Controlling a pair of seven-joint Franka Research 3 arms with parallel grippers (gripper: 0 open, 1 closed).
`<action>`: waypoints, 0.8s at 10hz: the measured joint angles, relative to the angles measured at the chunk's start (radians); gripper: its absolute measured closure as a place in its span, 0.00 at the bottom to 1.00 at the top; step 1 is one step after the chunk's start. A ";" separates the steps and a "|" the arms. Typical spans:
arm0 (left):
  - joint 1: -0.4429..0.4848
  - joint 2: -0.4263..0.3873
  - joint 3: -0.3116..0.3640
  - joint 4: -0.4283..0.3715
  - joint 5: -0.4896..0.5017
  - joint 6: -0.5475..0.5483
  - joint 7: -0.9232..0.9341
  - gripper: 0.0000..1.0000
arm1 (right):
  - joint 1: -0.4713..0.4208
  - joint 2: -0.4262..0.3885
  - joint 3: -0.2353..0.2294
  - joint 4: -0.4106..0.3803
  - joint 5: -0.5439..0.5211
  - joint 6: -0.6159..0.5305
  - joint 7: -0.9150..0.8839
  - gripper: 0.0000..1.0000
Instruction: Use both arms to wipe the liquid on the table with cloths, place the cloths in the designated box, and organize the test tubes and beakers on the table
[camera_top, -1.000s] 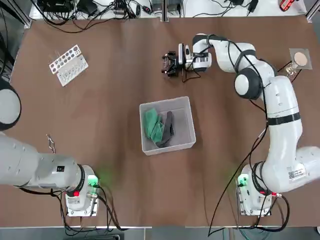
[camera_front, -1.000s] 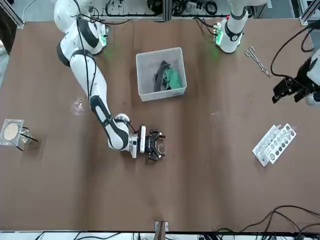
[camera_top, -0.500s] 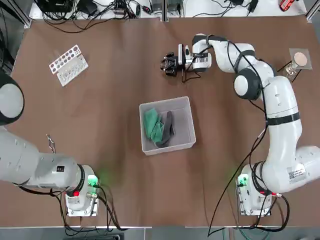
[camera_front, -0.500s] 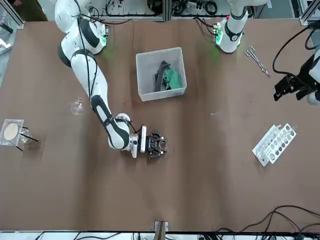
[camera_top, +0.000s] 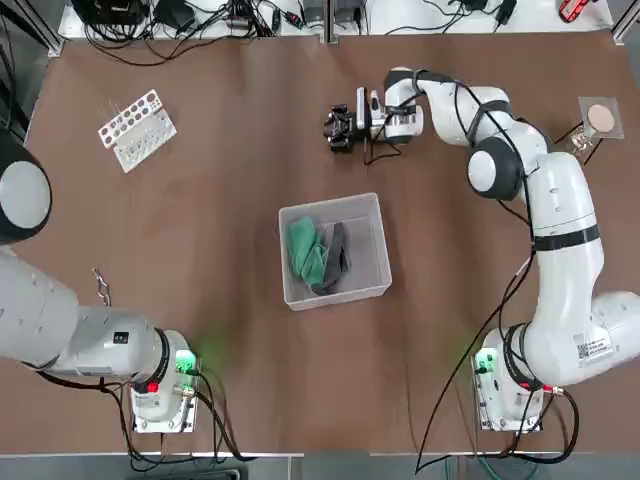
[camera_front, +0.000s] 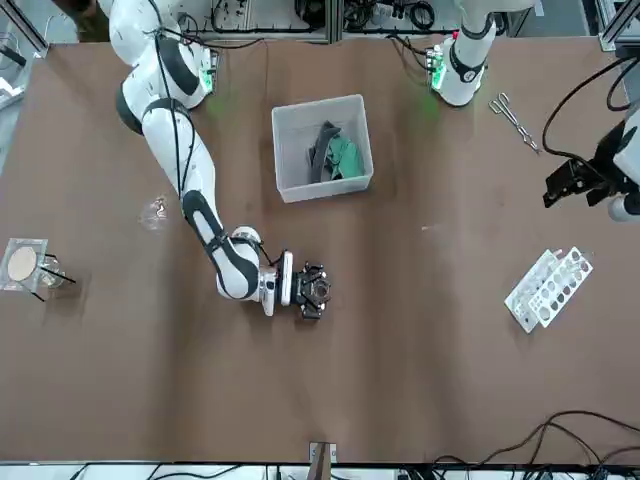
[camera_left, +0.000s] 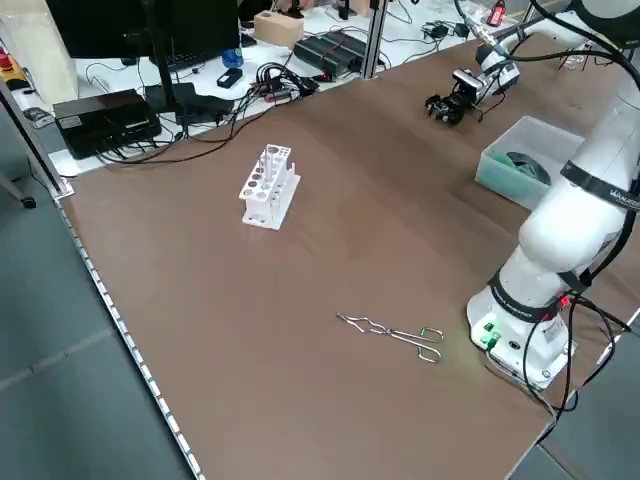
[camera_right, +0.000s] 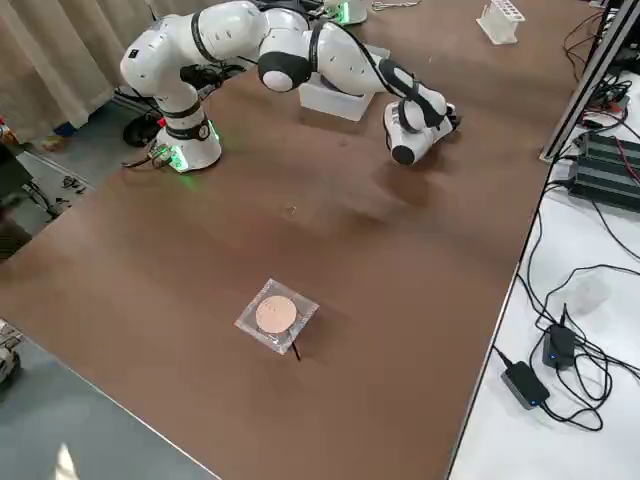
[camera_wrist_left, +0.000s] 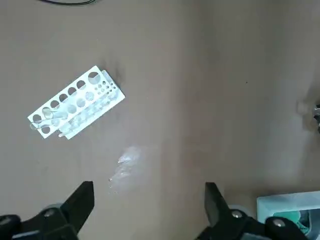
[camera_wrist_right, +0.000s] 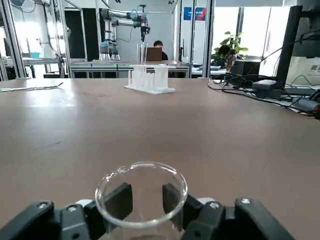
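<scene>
Spreading under everything, the table (camera_top: 200, 220) carries both arms. The right arm (camera_top: 560, 230) stretches from its base far across the tabletop and bends back toward the middle, its wrist laid level and low over the surface. The left arm (camera_top: 40, 320) stands raised on its own side, well apart from the right arm's work.

Behind the right gripper (camera_top: 338, 128), back toward the arms' bases, sits the designated box (camera_top: 368, 205), and both cloths lie inside it, the green cloth (camera_top: 303, 250) touching the grey cloth (camera_top: 338, 252). Far off to this gripper's side, near the table's corner, stands the white rack (camera_top: 138, 129). A metal clamp (camera_top: 101, 286) lies on the table near the left arm's base. A round white disc (camera_top: 603, 118) on its stand sits at the opposite edge, behind the right arm's elbow.

The right gripper lies level with the beaker (camera_wrist_right: 141, 195) between its fingers (camera_wrist_right: 120, 200); in the wrist view the pads press against the glass wall from both sides, so the jaws are clamped on it, the round rim upward.

The left gripper (camera_wrist_left: 147, 200) hangs high above the table with its fingers wide apart and nothing between them, the rack below and beyond it.
</scene>
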 joint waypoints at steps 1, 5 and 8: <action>0.000 0.000 0.000 0.000 0.000 0.000 0.000 0.02 | -0.001 0.000 -0.001 0.006 0.001 0.002 0.000 0.63; 0.002 0.000 0.000 0.000 0.000 0.000 0.000 0.02 | -0.016 -0.009 -0.004 0.028 0.002 0.007 0.000 0.63; 0.002 0.003 0.000 0.000 0.000 0.000 0.000 0.02 | -0.032 -0.047 -0.035 0.032 0.001 0.018 0.002 0.63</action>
